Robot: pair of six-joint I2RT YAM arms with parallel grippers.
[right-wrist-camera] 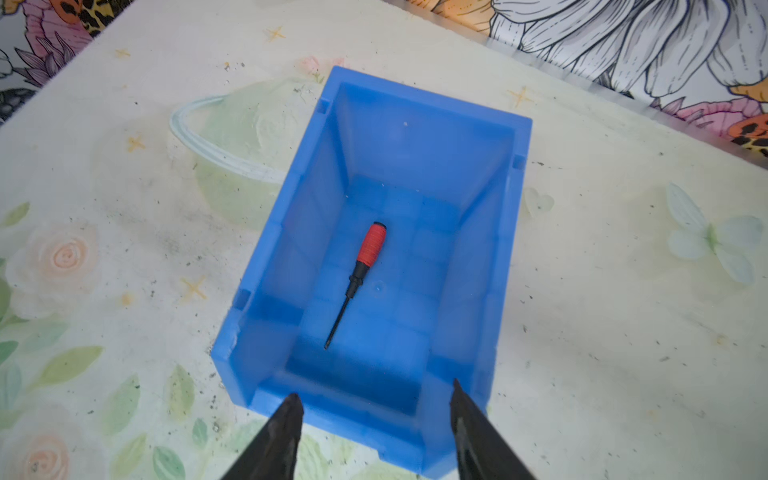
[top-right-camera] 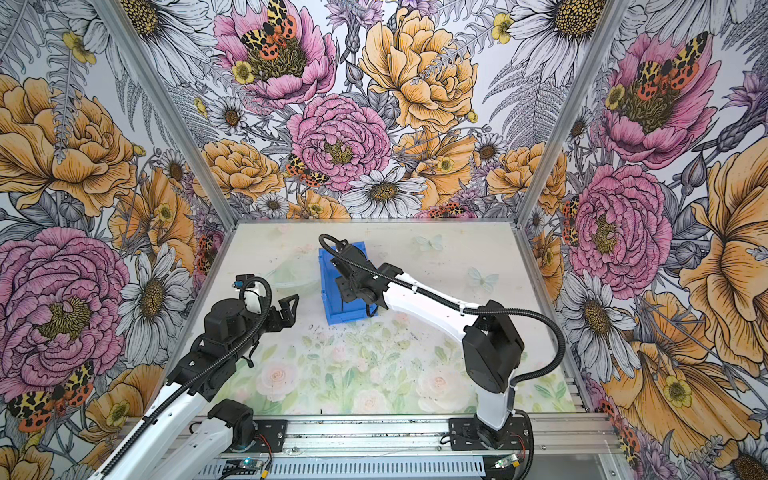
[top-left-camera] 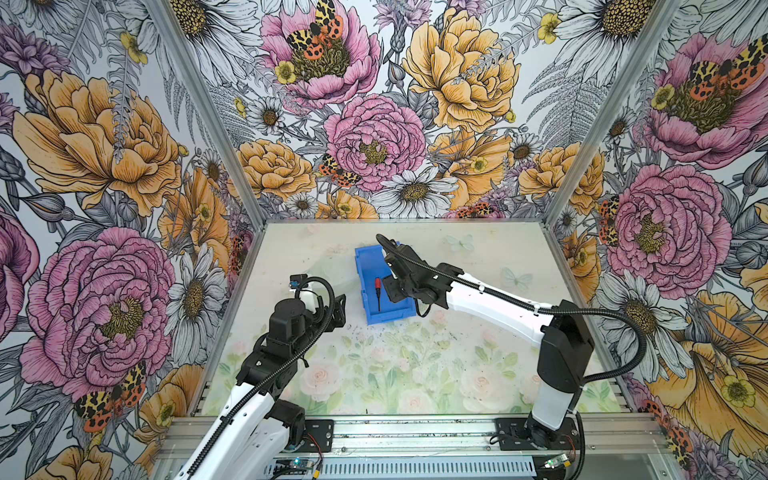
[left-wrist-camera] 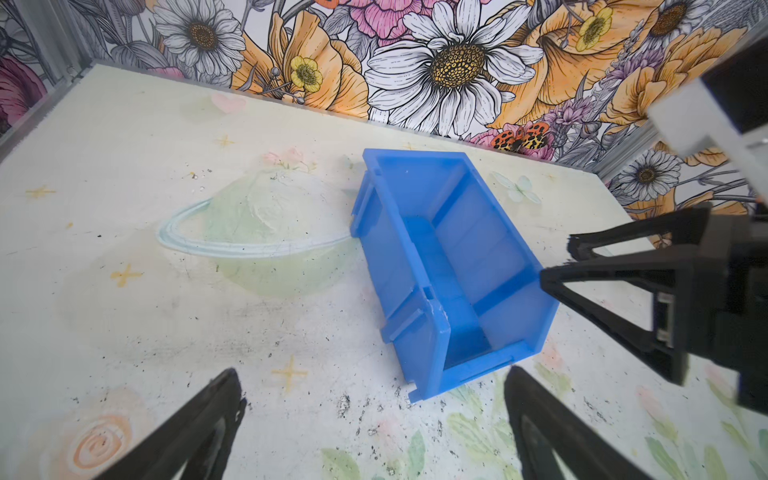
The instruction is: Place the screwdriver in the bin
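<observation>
The screwdriver [right-wrist-camera: 365,266], with a red handle and a thin dark shaft, lies flat on the floor of the blue bin [right-wrist-camera: 291,232]. Nothing touches it. In both top views the bin [top-left-camera: 361,274] [top-right-camera: 328,282] stands at the middle back of the table, with the screwdriver [top-left-camera: 378,291] inside. My right gripper [right-wrist-camera: 375,390] hangs above the bin's low front end, open and empty. The left wrist view shows its fingers [left-wrist-camera: 602,249] spread beside the bin [left-wrist-camera: 399,249]. My left gripper [left-wrist-camera: 372,374] stands open and empty over the table, left of the bin [top-left-camera: 338,307].
Floral walls [top-left-camera: 124,166] close the table in on three sides. A metal rail [top-left-camera: 415,432] with both arm bases runs along the front edge. The table mat [top-left-camera: 374,374] carries printed roses and a planet picture.
</observation>
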